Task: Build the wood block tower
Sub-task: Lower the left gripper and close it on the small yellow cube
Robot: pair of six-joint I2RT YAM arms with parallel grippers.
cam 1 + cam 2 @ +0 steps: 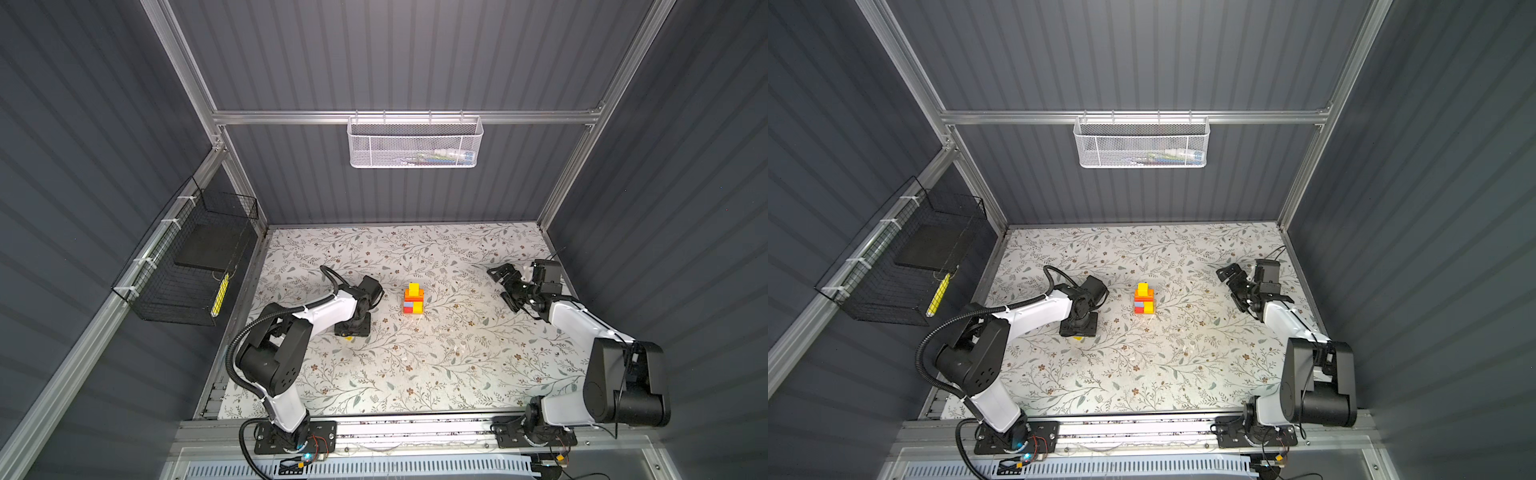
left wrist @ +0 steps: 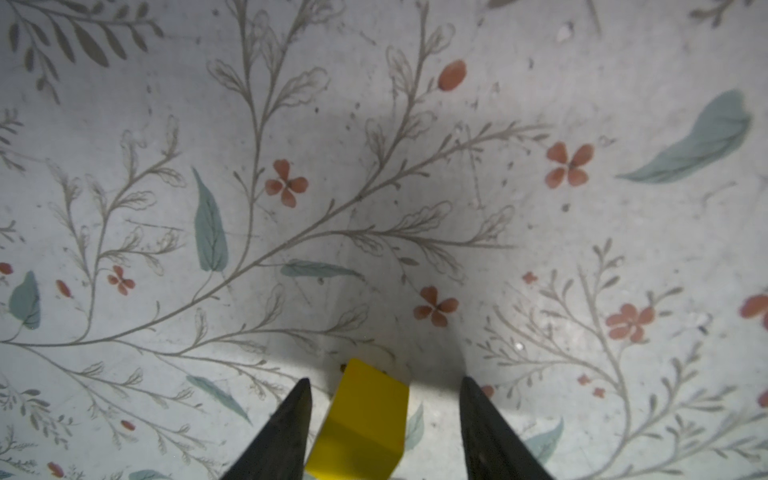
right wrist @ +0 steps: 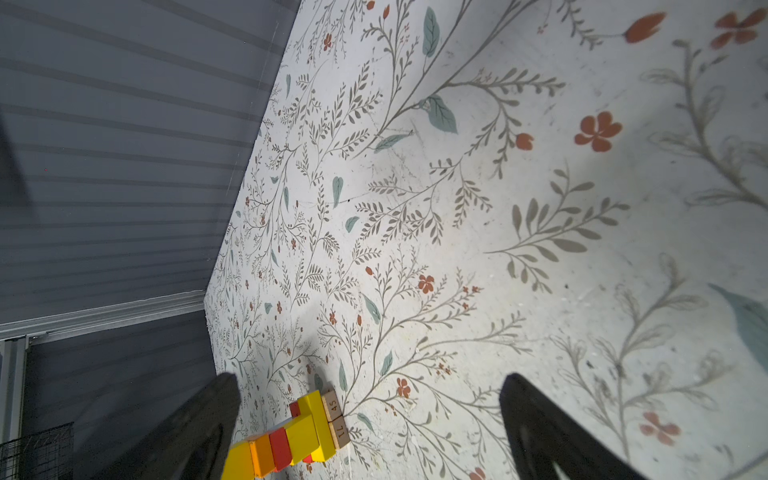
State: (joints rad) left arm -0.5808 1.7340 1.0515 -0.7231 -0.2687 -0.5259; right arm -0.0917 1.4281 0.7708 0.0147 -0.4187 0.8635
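Note:
The tower (image 1: 413, 299) (image 1: 1144, 299) stands mid-table, with red, light-blue, yellow and orange layers and a yellow block on top. In the right wrist view the tower (image 3: 291, 436) shows two tan blocks (image 3: 336, 417) at its base. A loose yellow wood block (image 2: 365, 415) lies on the table between the fingers of my left gripper (image 2: 385, 380), which points down left of the tower (image 1: 353, 328). Its jaws are open, with a gap on each side of the block. Only a sliver of that block (image 1: 348, 338) shows from above. My right gripper (image 1: 500, 286) (image 3: 370, 376) hangs wide open and empty, right of the tower.
The table is covered by a floral mat (image 1: 415, 374). A white mesh basket (image 1: 413, 143) hangs on the back rail. On the left wall is a black wire basket (image 1: 187, 266). Dark ribbed walls close in the table on three sides.

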